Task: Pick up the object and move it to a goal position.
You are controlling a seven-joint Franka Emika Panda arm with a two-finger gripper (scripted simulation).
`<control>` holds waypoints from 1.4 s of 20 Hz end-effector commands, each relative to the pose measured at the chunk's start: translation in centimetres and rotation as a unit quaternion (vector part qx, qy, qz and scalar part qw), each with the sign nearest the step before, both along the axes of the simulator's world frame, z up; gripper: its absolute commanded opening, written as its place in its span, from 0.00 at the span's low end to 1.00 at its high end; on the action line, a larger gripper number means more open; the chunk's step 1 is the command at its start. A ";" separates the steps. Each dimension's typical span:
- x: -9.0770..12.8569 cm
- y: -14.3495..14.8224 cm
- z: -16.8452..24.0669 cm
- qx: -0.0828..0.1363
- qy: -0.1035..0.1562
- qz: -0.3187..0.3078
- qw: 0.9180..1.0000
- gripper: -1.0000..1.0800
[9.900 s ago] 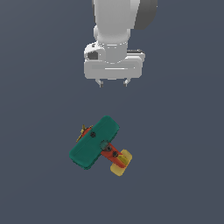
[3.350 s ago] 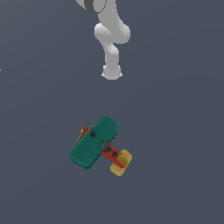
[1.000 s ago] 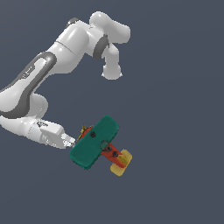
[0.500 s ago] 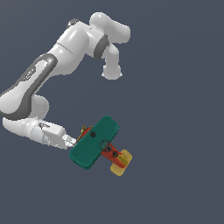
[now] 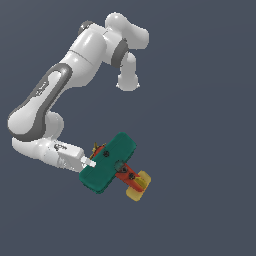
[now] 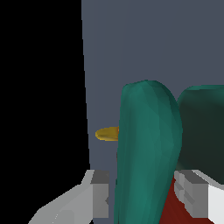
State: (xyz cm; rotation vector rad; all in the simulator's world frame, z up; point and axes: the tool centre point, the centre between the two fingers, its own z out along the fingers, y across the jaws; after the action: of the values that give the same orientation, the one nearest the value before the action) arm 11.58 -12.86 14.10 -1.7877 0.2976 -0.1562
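A: Where is the toy airplane [image 5: 108, 163]?

B: It lies flat on the dark grey-blue counter [image 5: 200, 150], low in the exterior view and a little toward that view's left. The wide teal wing [image 5: 100, 170] runs on a diagonal, the red-orange body [image 5: 125, 172] crosses it, and the yellow tail [image 5: 137, 184] points toward the exterior view's lower right.

A: And the arm?

B: The white arm [image 5: 65, 85] bends down from the top of the exterior view and folds back low at that view's left. Its end effector [image 5: 90, 162] reaches in sideways, level with the counter, and meets the wing's edge near the nose of the plane.

A: Is it holding the plane?

B: The wrist view shows one pale grey finger [image 6: 98, 194] on one side of the teal wing [image 6: 148, 153] and the other finger [image 6: 188, 192] on the opposite side, so the wing sits between them. They look close against it, but I cannot tell whether they are pressing on it.

A: Anything else in that view?

B: A small yellow tail fin [image 6: 107, 133] pokes out beside the wing, and a bit of red body [image 6: 175, 212] shows between the wing and the second finger.
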 end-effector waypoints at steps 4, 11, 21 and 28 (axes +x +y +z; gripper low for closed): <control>0.0 0.1 0.0 0.000 0.000 -0.001 1.000 0.00; 0.0 0.0 -0.1 0.000 0.000 -0.001 1.000 0.00; 0.2 -0.5 0.7 -0.002 -0.005 -0.025 1.000 0.00; 0.5 -1.4 2.4 -0.006 -0.015 -0.071 0.997 0.00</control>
State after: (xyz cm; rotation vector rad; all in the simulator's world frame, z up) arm 11.90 -14.08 15.64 -1.7778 0.3911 -0.2589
